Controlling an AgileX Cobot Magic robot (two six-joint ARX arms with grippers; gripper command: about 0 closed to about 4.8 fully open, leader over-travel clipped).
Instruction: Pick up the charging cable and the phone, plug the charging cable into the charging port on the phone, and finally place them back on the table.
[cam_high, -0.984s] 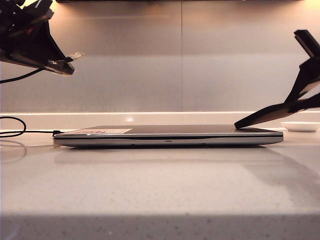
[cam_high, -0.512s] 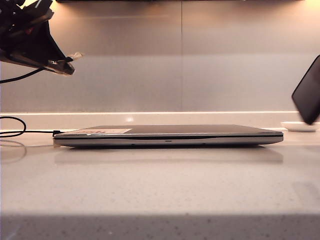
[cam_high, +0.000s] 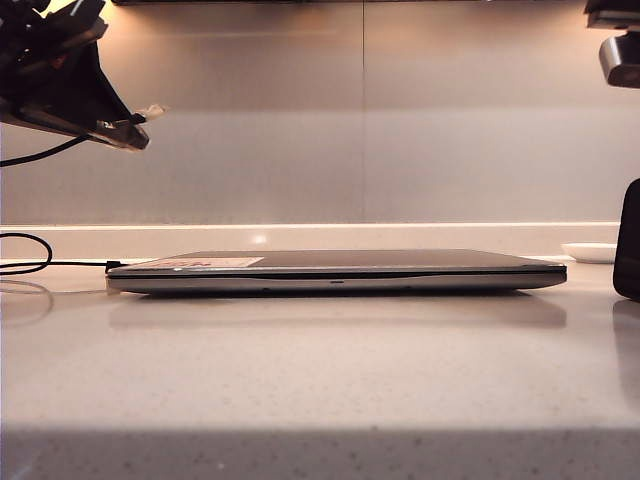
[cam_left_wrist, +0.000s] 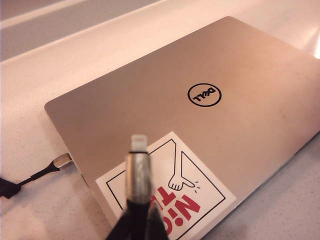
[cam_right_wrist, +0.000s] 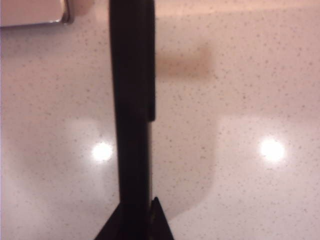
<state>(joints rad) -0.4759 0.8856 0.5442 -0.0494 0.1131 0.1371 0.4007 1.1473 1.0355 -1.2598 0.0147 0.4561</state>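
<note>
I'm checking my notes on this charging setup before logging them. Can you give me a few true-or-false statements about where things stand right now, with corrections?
1. The left gripper holds the charging cable raised above the laptop. True.
2. The cable's plug is already seated in the phone. False: plug and phone are far apart, at opposite ends of the exterior view.
3. The right gripper holds the phone edge-on above the table. True.
4. The laptop lid stands open. False: it lies closed and flat.
5. A second cord is plugged into the laptop's side. True.
6. The phone lies flat on the laptop. False: it is held upright past the laptop's right end.
</note>
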